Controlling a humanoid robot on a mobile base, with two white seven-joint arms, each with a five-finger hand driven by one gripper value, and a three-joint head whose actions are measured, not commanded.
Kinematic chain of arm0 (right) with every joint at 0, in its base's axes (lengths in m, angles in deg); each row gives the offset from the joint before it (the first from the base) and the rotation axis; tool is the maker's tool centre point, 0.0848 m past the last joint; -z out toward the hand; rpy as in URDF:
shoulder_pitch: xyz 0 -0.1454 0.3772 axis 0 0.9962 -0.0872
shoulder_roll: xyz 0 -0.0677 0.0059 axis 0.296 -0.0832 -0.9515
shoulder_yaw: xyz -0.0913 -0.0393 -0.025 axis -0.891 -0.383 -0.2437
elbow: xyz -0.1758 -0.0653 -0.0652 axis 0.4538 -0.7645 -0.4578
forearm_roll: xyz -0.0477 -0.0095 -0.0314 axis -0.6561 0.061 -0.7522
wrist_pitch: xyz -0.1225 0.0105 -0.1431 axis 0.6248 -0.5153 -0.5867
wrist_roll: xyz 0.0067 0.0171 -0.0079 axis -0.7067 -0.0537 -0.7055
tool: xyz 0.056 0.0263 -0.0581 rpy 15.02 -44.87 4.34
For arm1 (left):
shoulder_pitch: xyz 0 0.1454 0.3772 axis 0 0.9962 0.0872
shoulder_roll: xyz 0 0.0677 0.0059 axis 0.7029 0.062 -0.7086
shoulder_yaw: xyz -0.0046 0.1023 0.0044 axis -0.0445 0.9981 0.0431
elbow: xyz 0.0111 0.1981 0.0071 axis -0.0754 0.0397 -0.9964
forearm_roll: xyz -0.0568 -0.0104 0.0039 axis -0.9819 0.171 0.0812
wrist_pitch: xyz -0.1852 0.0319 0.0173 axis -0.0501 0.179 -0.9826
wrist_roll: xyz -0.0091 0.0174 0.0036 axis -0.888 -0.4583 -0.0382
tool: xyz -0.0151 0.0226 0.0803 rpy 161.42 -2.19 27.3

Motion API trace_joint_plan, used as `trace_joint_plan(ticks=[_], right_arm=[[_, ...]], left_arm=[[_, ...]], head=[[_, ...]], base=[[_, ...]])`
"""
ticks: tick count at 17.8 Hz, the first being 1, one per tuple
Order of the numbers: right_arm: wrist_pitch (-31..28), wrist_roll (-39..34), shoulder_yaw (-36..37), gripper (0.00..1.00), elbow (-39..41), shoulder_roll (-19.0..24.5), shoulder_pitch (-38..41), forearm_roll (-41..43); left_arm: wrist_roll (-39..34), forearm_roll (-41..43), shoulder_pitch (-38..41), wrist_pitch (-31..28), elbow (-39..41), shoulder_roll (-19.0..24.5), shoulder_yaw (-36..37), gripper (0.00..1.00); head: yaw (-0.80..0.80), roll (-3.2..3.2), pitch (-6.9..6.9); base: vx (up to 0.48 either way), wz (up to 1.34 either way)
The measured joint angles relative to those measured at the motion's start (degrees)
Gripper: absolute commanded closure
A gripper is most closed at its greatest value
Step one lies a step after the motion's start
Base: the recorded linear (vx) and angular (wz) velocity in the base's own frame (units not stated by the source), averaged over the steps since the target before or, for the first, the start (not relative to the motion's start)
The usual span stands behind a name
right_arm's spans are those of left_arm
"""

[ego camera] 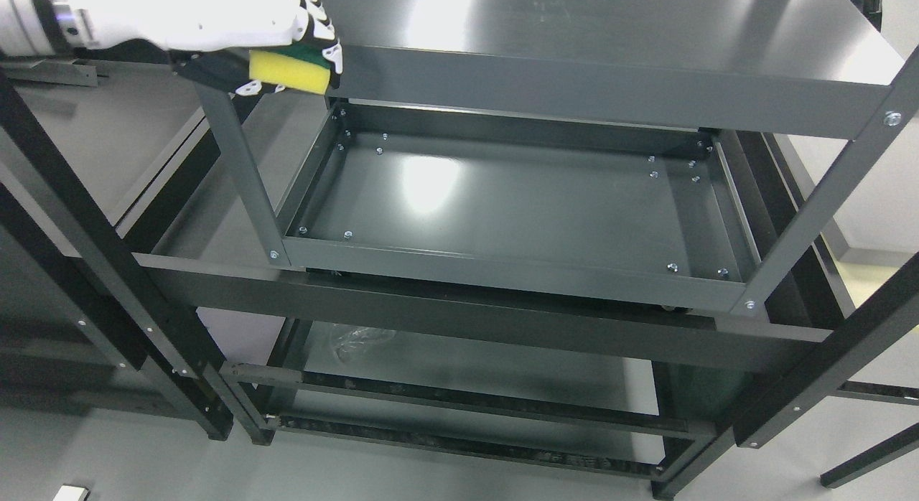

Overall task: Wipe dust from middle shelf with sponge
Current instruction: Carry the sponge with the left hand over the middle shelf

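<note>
- Head view: our left hand [215,20] comes in at the top left corner, fingers [316,24] curled around the sponge [291,69], pinching it from above.
- The sponge sits in that grasp at the shelf unit's upper left corner, level with the top shelf's [610,27] front edge, well above the middle shelf [502,207].
- It's yellow foam with a green scouring layer on top; we judge it light and soft, so it will squash under pressure.
- The hold looks best kept on the green upper side and the ends, leaving the yellow face free to wipe.
- The middle shelf is a dark metal tray with a raised rim and small bolts near the corners; we expect the foam to catch on those.
- Wiping hasn't begun: sponge and tray are apart.
- Our right hand isn't showing.
- The left post [244,178] stands right under the sponge, so that's a snag risk going down.
</note>
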Motion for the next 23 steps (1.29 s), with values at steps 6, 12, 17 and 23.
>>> trace_joint_plan(ticks=[6, 12, 17, 23], right_arm=[[0.0, 0.0, 0.0, 0.0, 0.0, 0.0, 0.0, 0.0], [0.0, 0.0, 0.0, 0.0, 0.0, 0.0, 0.0, 0.0], [0.0, 0.0, 0.0, 0.0, 0.0, 0.0, 0.0, 0.0], [0.0, 0.0, 0.0, 0.0, 0.0, 0.0, 0.0, 0.0]], left_arm=[[-0.9, 8.6, -3.8, 0.0, -5.3, -11.0, -0.3, 0.81], [-12.9, 13.1, -5.3, 0.0, -11.1, -19.2, 1.3, 0.8], [-21.6, 11.5, -5.6, 0.0, -16.1, -23.0, 4.6, 0.8], [-24.3, 7.3, -5.7, 0.0, -20.6, -25.8, 12.3, 0.8]], head=[[0.0, 0.0, 0.0], [0.0, 0.0, 0.0], [0.0, 0.0, 0.0], [0.0, 0.0, -0.01]], base=[[0.002, -0.01], [0.0, 0.0], [0.0, 0.0], [0.0, 0.0]])
